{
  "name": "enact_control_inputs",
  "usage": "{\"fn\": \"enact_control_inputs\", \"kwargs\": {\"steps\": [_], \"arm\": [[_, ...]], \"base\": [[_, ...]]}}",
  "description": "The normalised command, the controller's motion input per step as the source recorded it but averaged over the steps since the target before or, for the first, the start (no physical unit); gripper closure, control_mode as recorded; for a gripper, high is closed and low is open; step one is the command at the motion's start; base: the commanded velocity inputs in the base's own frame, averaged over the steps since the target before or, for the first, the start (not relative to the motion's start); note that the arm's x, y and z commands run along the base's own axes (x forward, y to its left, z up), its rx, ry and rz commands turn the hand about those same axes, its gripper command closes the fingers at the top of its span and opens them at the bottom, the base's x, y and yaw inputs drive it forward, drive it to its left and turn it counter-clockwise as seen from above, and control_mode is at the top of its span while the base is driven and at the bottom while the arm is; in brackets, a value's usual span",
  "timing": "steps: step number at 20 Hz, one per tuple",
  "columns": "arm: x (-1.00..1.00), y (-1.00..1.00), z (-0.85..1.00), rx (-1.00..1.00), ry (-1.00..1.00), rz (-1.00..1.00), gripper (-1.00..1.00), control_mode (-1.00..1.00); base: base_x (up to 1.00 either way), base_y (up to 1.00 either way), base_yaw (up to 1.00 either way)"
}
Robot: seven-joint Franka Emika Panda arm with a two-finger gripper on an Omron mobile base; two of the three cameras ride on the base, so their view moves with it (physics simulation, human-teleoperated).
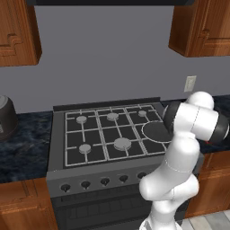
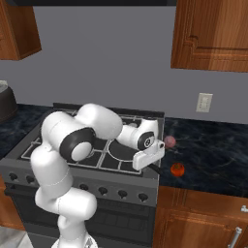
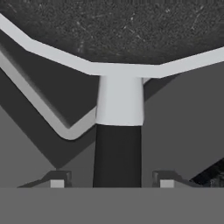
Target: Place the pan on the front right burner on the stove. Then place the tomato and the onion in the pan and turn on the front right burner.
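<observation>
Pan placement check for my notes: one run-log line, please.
pan: on stove, front right | gripper: open astride handle | tomato, onion: on counter

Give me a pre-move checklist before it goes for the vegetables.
1. pan sits on the stove over the front right burner: ok.
2. Jaws apart, one fingertip on each side of the pan handle, gripper not clamped: ok.
3. Gripper lifted clear of the handle: not ok, it straddles it.
4. tomato on the counter right of the stove, unobstructed: ok.
5. onion on the counter behind the tomato: ok.
6. Burner knob off: cannot tell.
</observation>
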Motion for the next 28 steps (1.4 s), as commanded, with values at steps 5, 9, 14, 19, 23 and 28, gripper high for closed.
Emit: {"fn": "enact_control_inputs", "kwargs": {"steps": [5,9,14,19,23,28], "arm": [[-0.11,0.00,0.30,0.00,-0.12,0.00,-1.00,-1.00],[-0.18,0.00,0.47,0.00,-0.17,0.00,-1.00,-1.00],[-0.08,0.00,0.50,0.00,-0.13,0.00,-1.00,-1.00],[0.00,0.00,0.39,0.00,-0.11,-0.01,-1.00,-1.00],[0.11,0.00,0.16,0.00,-0.05,-0.16,-1.00,-1.00],[0.29,0.00,0.03,0.00,0.00,-0.29,-1.00,-1.00]], "base": [[0.00,0.00,0.00],[0.00,0.00,0.00],[0.00,0.00,0.00],[0.00,0.00,0.00],[0.00,0.00,0.00],[0.00,0.00,0.00]]}}
